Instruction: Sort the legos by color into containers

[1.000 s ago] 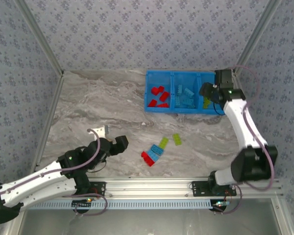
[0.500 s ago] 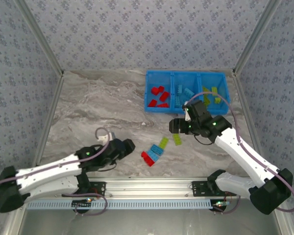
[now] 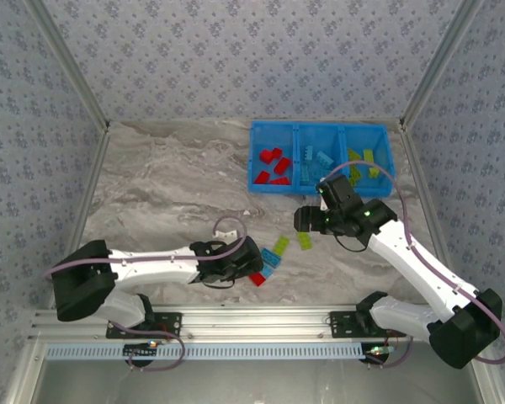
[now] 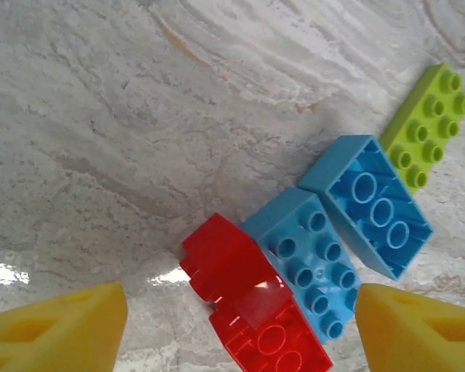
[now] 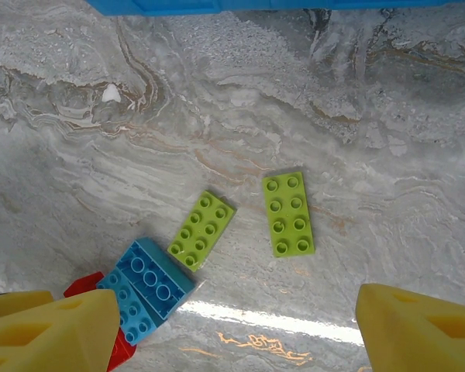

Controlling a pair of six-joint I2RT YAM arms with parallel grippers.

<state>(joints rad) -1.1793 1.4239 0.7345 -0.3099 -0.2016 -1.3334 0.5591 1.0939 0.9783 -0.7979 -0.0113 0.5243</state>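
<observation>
Two red legos (image 4: 252, 306) lie together on the table, between the spread yellow fingers of my open left gripper (image 4: 240, 335). Two light blue legos (image 4: 349, 225) touch them on the right, one studs up and one upside down. Two lime green legos (image 5: 288, 214) (image 5: 202, 229) lie flat below my open right gripper (image 5: 234, 333), which holds nothing. From above, the left gripper (image 3: 251, 264) is over the red pair (image 3: 254, 276) and the right gripper (image 3: 304, 220) hovers over the green lego (image 3: 304, 240). The containers (image 3: 296, 189) hold red, blue and green legos in separate compartments.
The blue bin stands at the back right against the wall, and its near edge (image 5: 217, 6) runs along the top of the right wrist view. The marbled table (image 3: 168, 194) spreads bare to the left. Patterned walls enclose the workspace.
My left arm has stretched right, bringing its gripper over the red legos. My right arm swung from the bin's green compartment down to above the green legos, then barely moved.
</observation>
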